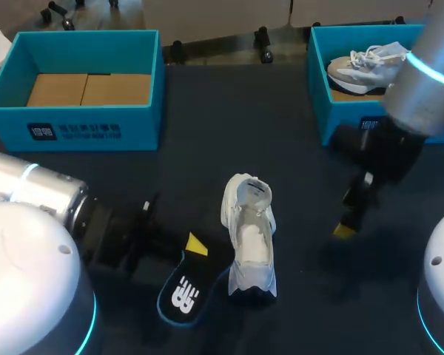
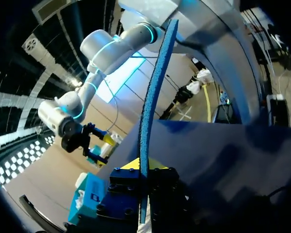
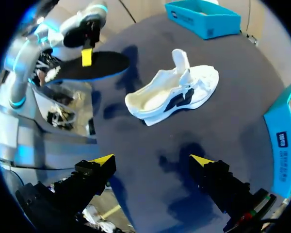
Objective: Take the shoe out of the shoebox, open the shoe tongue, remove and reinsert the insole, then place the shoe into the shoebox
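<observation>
Head view: with my left gripper (image 1: 194, 245) pinching the insole (image 1: 179, 295) and right gripper (image 3: 153, 160) spread, I'd brace the shoe (image 1: 250, 244), then feed toe-first.

shoe (image 1: 249, 237) mid-table, bare table (image 1: 207, 148) around it

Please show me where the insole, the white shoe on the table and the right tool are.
insole (image 1: 179, 296): head view, on its black top face.
white shoe (image 1: 250, 244): head view, on its open inside.
right tool (image 3: 152, 160): right wrist view, midway between its two yellow tips.
</observation>
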Tool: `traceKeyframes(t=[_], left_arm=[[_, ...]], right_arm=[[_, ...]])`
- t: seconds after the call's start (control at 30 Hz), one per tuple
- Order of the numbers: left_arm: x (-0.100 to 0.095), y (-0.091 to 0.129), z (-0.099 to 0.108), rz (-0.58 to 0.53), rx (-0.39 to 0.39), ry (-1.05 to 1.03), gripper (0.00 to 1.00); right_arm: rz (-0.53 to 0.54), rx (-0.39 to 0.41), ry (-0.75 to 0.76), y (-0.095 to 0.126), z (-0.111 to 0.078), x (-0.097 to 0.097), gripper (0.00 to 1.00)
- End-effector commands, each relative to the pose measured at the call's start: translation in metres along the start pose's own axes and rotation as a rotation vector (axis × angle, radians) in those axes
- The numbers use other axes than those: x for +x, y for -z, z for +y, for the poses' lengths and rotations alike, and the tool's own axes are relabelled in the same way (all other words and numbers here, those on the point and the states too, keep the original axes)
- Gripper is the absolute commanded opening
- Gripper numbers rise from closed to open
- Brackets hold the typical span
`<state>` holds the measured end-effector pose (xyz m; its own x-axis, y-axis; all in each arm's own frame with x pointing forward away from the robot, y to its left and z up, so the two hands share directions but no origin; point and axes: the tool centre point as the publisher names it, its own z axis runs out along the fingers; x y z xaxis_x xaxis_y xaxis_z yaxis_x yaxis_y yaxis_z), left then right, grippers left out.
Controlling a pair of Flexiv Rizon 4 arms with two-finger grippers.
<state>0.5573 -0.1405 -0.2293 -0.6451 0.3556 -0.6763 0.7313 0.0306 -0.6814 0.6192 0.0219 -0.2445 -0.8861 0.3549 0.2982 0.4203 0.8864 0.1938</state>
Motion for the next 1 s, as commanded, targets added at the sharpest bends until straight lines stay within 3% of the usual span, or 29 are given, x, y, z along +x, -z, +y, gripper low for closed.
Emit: traceKeyframes(t=[0.03,0.63,0.87,1.0], left_arm=[[0.002,0.008,-0.001,0.019,0.005,0.008,0.0],[0.002,0.008,-0.001,0.019,0.005,0.008,0.0],[0.021,-0.004,-0.008,-0.04,0.086,0.054,0.0],[0.027,-0.011,-0.017,-0.056,0.096,0.056,0.0]], right_arm=[[-0.077,0.049,0.0,-0.003,0.013,0.005,1.0],[-0.077,0.049,0.0,-0.003,0.013,0.005,1.0],[-0.174,0.156,0.051,-0.02,0.005,0.014,1.0],[-0.229,0.173,0.108,-0.03,0.009,0.019,1.0]])
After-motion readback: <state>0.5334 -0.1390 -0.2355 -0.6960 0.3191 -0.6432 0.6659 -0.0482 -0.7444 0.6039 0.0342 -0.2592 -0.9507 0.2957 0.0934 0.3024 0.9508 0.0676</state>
